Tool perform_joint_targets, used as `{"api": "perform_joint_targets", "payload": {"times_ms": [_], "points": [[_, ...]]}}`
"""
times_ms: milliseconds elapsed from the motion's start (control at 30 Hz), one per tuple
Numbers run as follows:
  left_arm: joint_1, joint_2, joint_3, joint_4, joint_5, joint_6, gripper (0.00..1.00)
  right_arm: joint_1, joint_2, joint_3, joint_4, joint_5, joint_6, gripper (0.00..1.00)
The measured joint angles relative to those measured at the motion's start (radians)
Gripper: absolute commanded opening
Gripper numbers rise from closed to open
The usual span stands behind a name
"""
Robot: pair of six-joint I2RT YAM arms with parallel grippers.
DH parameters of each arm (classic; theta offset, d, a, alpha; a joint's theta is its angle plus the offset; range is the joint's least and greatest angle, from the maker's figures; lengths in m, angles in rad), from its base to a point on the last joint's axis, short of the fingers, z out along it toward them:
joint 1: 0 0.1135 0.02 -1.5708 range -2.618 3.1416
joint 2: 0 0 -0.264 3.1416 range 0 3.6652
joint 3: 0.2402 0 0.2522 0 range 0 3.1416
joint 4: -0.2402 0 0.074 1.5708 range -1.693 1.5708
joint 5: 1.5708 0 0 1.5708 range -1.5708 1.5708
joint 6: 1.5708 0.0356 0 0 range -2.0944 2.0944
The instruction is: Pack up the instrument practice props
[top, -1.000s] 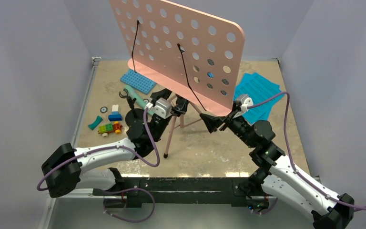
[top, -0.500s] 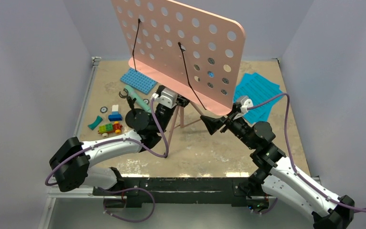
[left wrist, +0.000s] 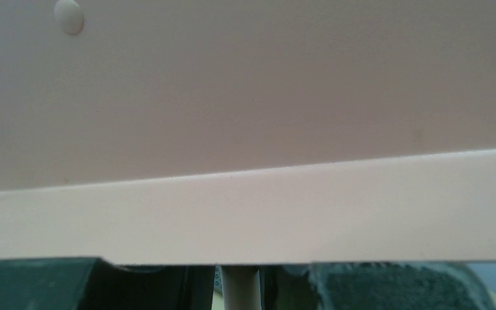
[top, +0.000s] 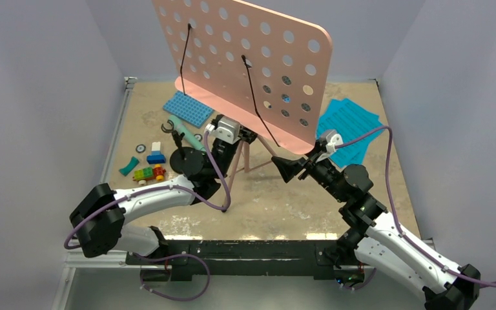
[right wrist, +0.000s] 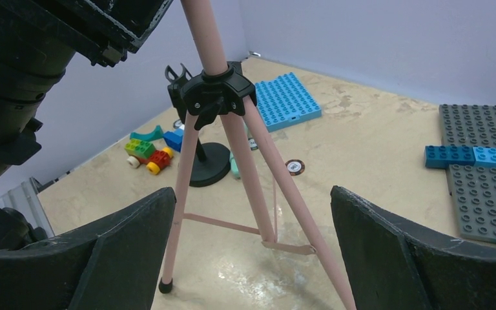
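Observation:
The pink music stand stands mid-table on its tripod, its perforated board (top: 245,64) tilted high. My left gripper (top: 234,134) sits under the board's ledge with the stand's pole (left wrist: 240,287) between its fingers (left wrist: 142,287). They have closed on the pole and grip it. My right gripper (top: 290,169) is open just right of the tripod, and its legs (right wrist: 187,194) show beyond its wide gap (right wrist: 252,252). Cyan sheet-music pages (top: 349,129) lie at the back right. The mint-green microphone (top: 187,132) and black mic stand (top: 184,158) are left of the tripod.
A blue studded baseplate (top: 187,108) lies at the back left. A grey baseplate (right wrist: 484,168) carrying blue bricks shows in the right wrist view. Small coloured toy bricks (top: 150,165) are scattered near the left edge. Grey walls enclose the table.
My left arm has edged a little further in under the board at the pole, and its fingers have narrowed around it. The board has shifted slightly. The right arm has barely moved.

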Motion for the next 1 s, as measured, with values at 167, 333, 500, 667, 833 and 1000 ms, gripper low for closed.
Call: {"api": "perform_joint_targets", "payload": {"times_ms": [167,333,500,667,833,1000], "points": [[0.000,0.005,0.002,0.006,-0.010,-0.005,0.00,0.000,0.000,0.000,0.000,0.000,0.006,0.94],[0.000,-0.023,0.002,-0.050,-0.012,-0.037,0.00,0.000,0.001,0.000,-0.001,-0.003,0.005,0.94],[0.003,-0.105,-0.020,-0.158,-0.009,-0.089,0.00,0.000,0.013,-0.008,0.013,-0.012,-0.006,0.95],[0.002,-0.201,-0.097,-0.185,0.001,-0.122,0.00,0.006,0.077,-0.010,0.044,-0.043,-0.025,0.96],[0.001,-0.259,-0.146,-0.183,0.005,-0.147,0.00,0.056,0.158,0.002,0.068,-0.078,-0.056,0.96],[-0.001,-0.296,-0.189,-0.157,-0.007,-0.166,0.00,0.108,0.224,0.028,0.097,-0.092,-0.078,0.96]]}}
